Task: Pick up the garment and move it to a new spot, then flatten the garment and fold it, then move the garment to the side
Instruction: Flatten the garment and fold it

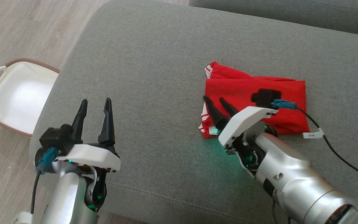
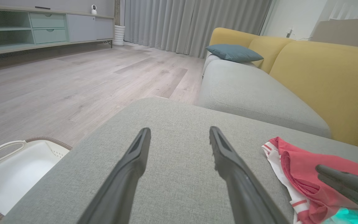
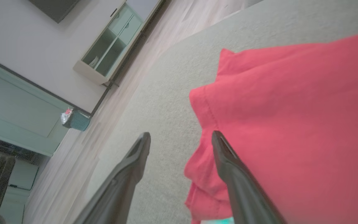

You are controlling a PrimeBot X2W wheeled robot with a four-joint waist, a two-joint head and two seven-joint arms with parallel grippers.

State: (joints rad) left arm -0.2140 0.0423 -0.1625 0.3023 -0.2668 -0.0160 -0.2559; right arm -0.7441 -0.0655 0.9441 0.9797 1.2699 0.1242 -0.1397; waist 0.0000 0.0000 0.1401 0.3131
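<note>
as the folded red garment (image 1: 256, 93) lies on the grey sofa cushion (image 1: 154, 62), the right gripper (image 1: 213, 98) is seen open astride its left edge, the left gripper (image 1: 95, 100) open well apart; for the move aside, all layers are best pinched together.

A home living room: yellow-backed sofa (image 2: 306, 77), long curtains (image 2: 182, 25), low sideboard (image 2: 42, 28), wood floor (image 2: 73, 81).
</note>
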